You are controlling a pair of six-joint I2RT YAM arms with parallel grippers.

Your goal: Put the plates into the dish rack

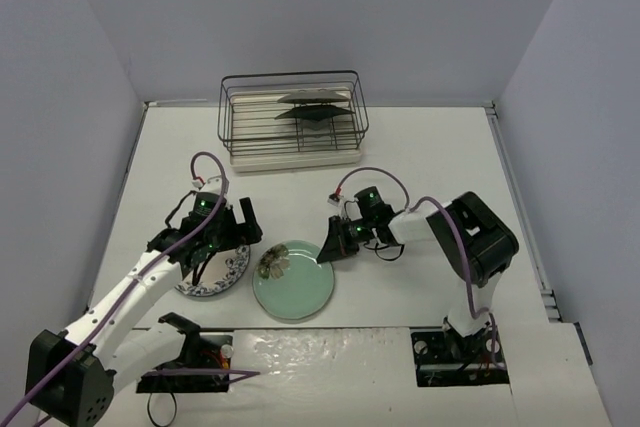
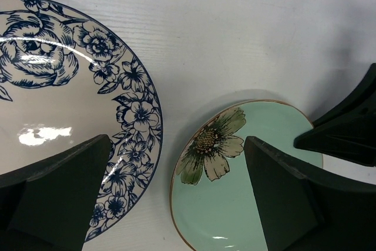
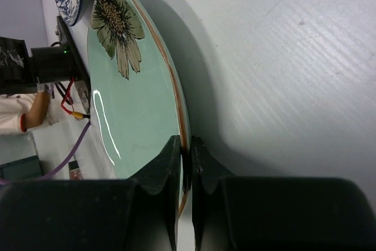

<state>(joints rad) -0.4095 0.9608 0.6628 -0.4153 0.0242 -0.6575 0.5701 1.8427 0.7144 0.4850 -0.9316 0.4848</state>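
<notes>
The mint-green plate point(image 1: 293, 282) lies on the table point(image 1: 430, 167) at lower centre of the top view, its right rim clamped in the right pincer point(image 3: 185, 151). Just left of it, the blue-rimmed white plate point(image 1: 222, 277) sits under the left pincer point(image 2: 175, 142), whose jaws are wide apart. The dish rack point(image 1: 295, 159), upper centre, holds two dark plates point(image 1: 315, 112).

The left arm point(image 1: 128, 292), at eight o'clock, has white links, black joints, a purple cable point(image 1: 213, 169) and a green light point(image 1: 204, 205); the right arm point(image 1: 412, 225), at four o'clock, looks alike.
</notes>
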